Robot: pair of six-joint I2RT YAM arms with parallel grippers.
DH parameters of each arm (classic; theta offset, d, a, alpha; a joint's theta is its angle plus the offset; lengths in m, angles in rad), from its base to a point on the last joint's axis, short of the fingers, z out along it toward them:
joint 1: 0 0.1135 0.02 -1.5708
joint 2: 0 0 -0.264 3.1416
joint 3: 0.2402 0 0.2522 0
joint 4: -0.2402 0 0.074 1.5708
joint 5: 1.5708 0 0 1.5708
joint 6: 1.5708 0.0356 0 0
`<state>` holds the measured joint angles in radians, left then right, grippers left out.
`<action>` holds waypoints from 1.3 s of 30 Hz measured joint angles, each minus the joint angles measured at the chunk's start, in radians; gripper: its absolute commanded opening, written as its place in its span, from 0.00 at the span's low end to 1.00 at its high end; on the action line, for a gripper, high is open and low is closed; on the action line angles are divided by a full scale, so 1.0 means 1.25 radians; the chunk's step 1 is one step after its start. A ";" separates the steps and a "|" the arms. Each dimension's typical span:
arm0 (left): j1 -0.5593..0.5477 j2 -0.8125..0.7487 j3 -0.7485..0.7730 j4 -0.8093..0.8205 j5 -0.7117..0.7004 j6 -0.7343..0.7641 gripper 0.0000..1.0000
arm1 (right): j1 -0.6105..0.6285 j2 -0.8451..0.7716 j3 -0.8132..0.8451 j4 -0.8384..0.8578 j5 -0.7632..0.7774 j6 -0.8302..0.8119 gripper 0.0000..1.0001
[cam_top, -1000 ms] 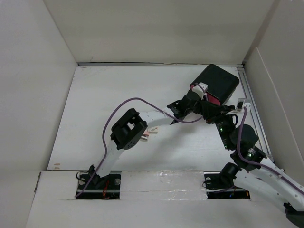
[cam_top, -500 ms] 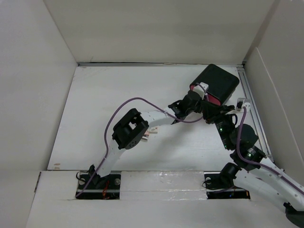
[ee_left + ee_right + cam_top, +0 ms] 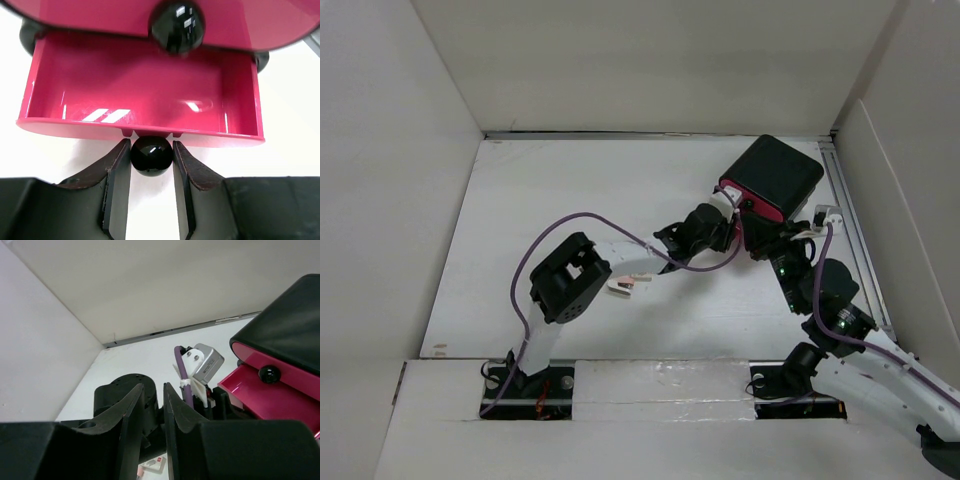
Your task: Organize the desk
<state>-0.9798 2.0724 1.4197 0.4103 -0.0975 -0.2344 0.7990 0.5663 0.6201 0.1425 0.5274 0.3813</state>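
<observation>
A black box [image 3: 780, 172] with pink drawers stands at the desk's [image 3: 550, 200] far right. In the left wrist view its lowest pink drawer [image 3: 140, 85] is pulled out and holds nothing. My left gripper [image 3: 152, 150] is shut on that drawer's round black knob [image 3: 152, 156], one pad on each side. The knob [image 3: 177, 25] of the drawer above shows at the top. My right gripper [image 3: 154, 386] hovers just right of the left wrist, its jaws a narrow gap apart with nothing between them. From above, the left gripper [image 3: 725, 225] meets the box front.
A small white and pink item [image 3: 625, 287] lies on the desk under the left forearm, and shows low between the right fingers [image 3: 152, 465]. White panel walls border the desk on three sides. A metal rail [image 3: 850, 230] runs along the right edge.
The left gripper closed on the knob, then drew back toward the near left, pulling the drawer out. Its elbow swung left. The right arm barely moved.
</observation>
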 measured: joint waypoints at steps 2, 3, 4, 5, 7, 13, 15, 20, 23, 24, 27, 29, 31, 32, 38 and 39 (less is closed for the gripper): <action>0.000 -0.020 -0.025 -0.003 0.005 0.000 0.00 | 0.000 0.000 0.000 0.000 0.000 0.000 0.27; 0.000 -0.029 -0.036 -0.004 0.006 0.000 0.00 | 0.000 0.000 0.000 0.000 0.000 0.000 0.27; 0.000 -0.036 -0.046 -0.001 0.008 0.000 0.00 | 0.000 0.000 0.000 0.000 0.000 0.000 0.28; 0.000 -0.044 -0.057 -0.001 0.009 0.000 0.00 | 0.000 -0.001 0.000 0.000 0.000 0.000 0.28; -0.003 -0.067 -0.085 -0.002 0.009 0.000 0.00 | 0.000 -0.003 0.000 0.000 0.000 0.000 0.28; -0.019 -0.107 -0.138 -0.008 -0.009 -0.001 0.00 | 0.000 -0.003 0.000 0.000 0.000 0.000 0.28; -0.023 -0.117 -0.151 -0.009 -0.015 -0.002 0.00 | 0.000 -0.002 0.000 0.000 -0.001 0.000 0.28; -0.023 -0.125 -0.166 -0.008 -0.019 -0.009 0.00 | 0.000 -0.002 0.000 0.000 -0.001 0.000 0.28; -0.024 -0.125 -0.167 -0.012 -0.020 -0.009 0.15 | 0.000 -0.002 0.000 0.000 -0.001 0.000 0.28; -0.025 -0.125 -0.167 -0.012 -0.022 -0.009 0.22 | 0.000 -0.002 0.000 0.000 -0.001 0.000 0.28; -0.027 -0.125 -0.167 -0.014 -0.028 -0.012 0.35 | 0.000 -0.002 0.000 0.000 -0.001 0.000 0.28; -0.027 -0.125 -0.167 -0.015 -0.035 -0.016 0.40 | 0.000 -0.002 0.000 0.000 -0.001 0.000 0.28; -0.027 -0.125 -0.167 -0.018 -0.046 -0.017 0.47 | 0.000 -0.003 0.000 0.000 -0.001 0.000 0.28; -0.027 -0.125 -0.167 -0.018 -0.052 -0.019 0.49 | 0.000 -0.003 0.000 0.000 -0.001 0.000 0.28; -0.027 -0.125 -0.167 -0.021 -0.084 -0.021 0.56 | 0.000 -0.002 0.000 0.000 0.000 0.000 0.28; -0.027 -0.126 -0.168 -0.021 -0.090 -0.023 0.56 | 0.000 -0.001 0.000 0.000 0.000 0.000 0.28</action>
<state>-1.0130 1.9152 1.2102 0.3836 -0.2100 -0.2626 0.7990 0.5648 0.6201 0.1425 0.5270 0.3809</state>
